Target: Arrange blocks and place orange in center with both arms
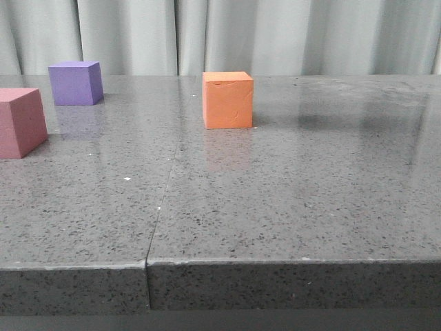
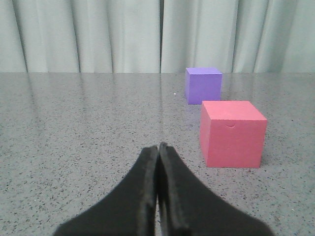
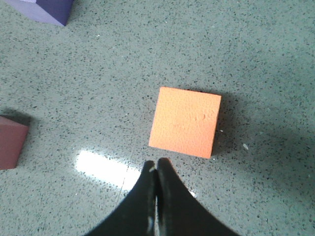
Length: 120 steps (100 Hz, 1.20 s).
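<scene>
Orange matte foam cube (image 1: 228,101) sits mid-surface, the purple cube (image 1: 76,83) and pink-red cube (image 1: 21,122) far left; our left claw (image 2: 158,152) and right claw (image 3: 157,167) are pinched closed, empty, so we should open wide before descending squarely.

orange cube (image 1: 228,101) centre, purple cube (image 1: 76,83), pink-red cube (image 1: 21,122) left

Front view: set low near the table edge (image 1: 220,265), facing forward across the grey stone top toward the curtain (image 1: 275,34). Left wrist view: low, near level, aimed at that curtain past the pink-red cube (image 2: 231,133) and purple cube (image 2: 203,84). Right wrist view: high, looking steeply down, close over the orange cube (image 3: 185,121). Shared among views: the purple and pink-red cubes.
</scene>
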Motion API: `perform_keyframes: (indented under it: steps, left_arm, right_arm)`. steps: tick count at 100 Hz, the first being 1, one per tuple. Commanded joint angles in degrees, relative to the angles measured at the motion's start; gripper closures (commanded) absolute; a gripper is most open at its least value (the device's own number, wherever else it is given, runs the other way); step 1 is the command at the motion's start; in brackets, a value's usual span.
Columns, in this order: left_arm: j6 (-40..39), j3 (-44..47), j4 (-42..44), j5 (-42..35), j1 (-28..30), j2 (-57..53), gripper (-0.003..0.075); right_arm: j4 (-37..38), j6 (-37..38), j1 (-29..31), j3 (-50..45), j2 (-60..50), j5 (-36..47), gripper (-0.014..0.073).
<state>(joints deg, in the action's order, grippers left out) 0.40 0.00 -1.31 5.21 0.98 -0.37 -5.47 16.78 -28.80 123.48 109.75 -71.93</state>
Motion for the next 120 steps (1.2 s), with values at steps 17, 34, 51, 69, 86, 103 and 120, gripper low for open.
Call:
perform_keyframes:
  steps: [17,34,51,69,86,103,120]
  left_arm:
    - [-0.4,2.3,-0.33,-4.8,-0.46,-1.49,0.0741]
    - [-0.4,2.3,-0.33,-4.8,-0.46,-1.49,0.0741]
    - [-0.4,2.3,-0.33,-4.8,-0.46,-1.49,0.0741]
    - [-0.4,2.3,-0.33,-4.8,-0.46,-1.49,0.0741]
    - [-0.4,2.3,-0.33,-4.8,-0.46,-1.49,0.0741]
    - [-0.4,2.3,-0.33,-4.82,-0.46,-1.49,0.0741]
    - [-0.4,2.3,-0.33,-4.82,-0.46,-1.49,0.0741]
  right_arm:
    - [1.66,-0.72,0.3,-3.75,-9.02,-4.45,0.0662]
    - [3.62,-0.72,0.3,-10.34,-14.27,-2.52,0.0662]
    - [4.06,-0.72,0.3,-19.27,-21.19,2.24,0.0662]
    - [4.91,-0.72,0.3,-29.48,-28.98,9.68,0.0662]
    - [5.47,-0.72,0.3,-40.23,-36.57,16.38,0.0662]
    - [5.47,-0.72,0.3,-50.98,-44.55,23.94,0.0662]
    - [5.47,-0.72,0.3,-61.62,-52.7,30.98,0.0662]
